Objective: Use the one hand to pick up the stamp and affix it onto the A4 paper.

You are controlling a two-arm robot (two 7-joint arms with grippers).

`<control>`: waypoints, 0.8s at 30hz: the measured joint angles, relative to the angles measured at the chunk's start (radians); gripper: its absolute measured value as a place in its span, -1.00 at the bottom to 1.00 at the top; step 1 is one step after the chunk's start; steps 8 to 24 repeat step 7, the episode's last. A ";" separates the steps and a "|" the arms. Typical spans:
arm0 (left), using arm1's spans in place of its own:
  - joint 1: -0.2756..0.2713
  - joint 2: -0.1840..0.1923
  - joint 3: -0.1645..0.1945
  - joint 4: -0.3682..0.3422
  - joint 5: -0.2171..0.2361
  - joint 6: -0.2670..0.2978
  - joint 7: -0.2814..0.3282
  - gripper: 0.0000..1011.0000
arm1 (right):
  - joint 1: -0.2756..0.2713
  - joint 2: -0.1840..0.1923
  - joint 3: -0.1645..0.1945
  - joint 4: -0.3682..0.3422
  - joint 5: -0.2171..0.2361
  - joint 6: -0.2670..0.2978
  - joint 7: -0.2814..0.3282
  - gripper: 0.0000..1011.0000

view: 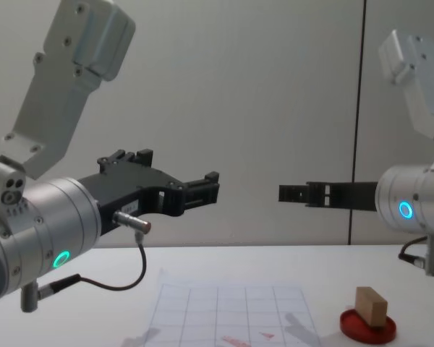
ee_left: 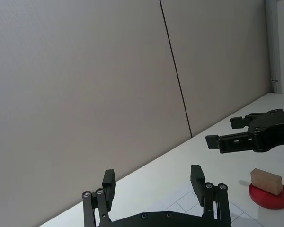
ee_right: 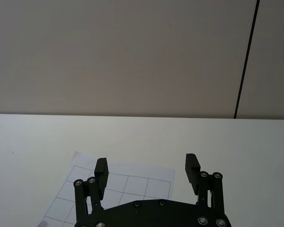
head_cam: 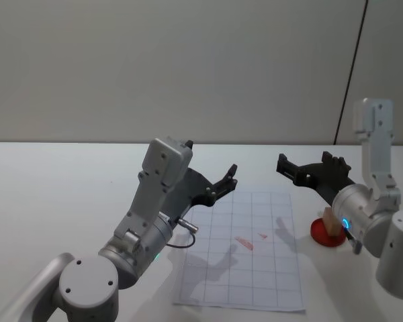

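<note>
My right pincer (head_cam: 302, 171) hangs released, fingers spread and nothing between them, raised well above the bench (head_cam: 67, 181). The stamp (head_cam: 332, 220) sits below and behind my fingertips, back toward my wrist, resting on the red pad (head_cam: 326, 235). The paper (head_cam: 245, 251) lies flat on the bench below me and off to my left side, with a couple of red marks already near its middle.

My left pincer (head_cam: 225, 181) is also released and hovers idle over the paper's far edge, across from mine and apart from it.

I judge the stamp to be a light, stiff wooden block: nothing that will crush or bend, but smooth enough to twist if I pinch it off-centre. It stands square on the pad, so I would close across its two broad flat faces, around the upper half, keeping my fingertips clear of the inked bottom. The pad is loose on the bench and may lift or slide with the block if ink makes them stick.
</note>
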 joint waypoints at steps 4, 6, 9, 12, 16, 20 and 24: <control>0.000 0.000 0.000 0.000 0.000 0.000 0.000 0.98 | 0.000 0.000 0.000 -0.001 0.000 -0.002 0.001 0.98; 0.000 0.000 0.000 0.000 0.000 0.000 0.000 0.98 | -0.001 0.000 0.000 -0.001 0.001 -0.002 0.001 0.98; 0.000 0.000 0.000 0.000 0.000 0.000 0.000 0.98 | -0.001 0.000 0.000 -0.001 0.001 -0.003 0.001 0.98; 0.000 0.000 0.000 0.000 0.000 0.000 0.000 0.98 | -0.001 0.000 0.000 -0.001 0.001 -0.003 0.001 0.98; 0.000 0.000 0.000 0.000 0.000 0.000 0.000 0.98 | -0.001 0.000 0.000 -0.001 0.001 -0.003 0.001 0.98; 0.000 0.000 0.000 0.000 0.000 0.000 0.000 0.98 | -0.001 0.000 0.000 -0.001 0.001 -0.003 0.001 0.98; 0.000 0.000 0.000 0.000 0.000 0.000 0.000 0.98 | -0.001 0.000 0.000 -0.001 0.001 -0.003 0.001 0.98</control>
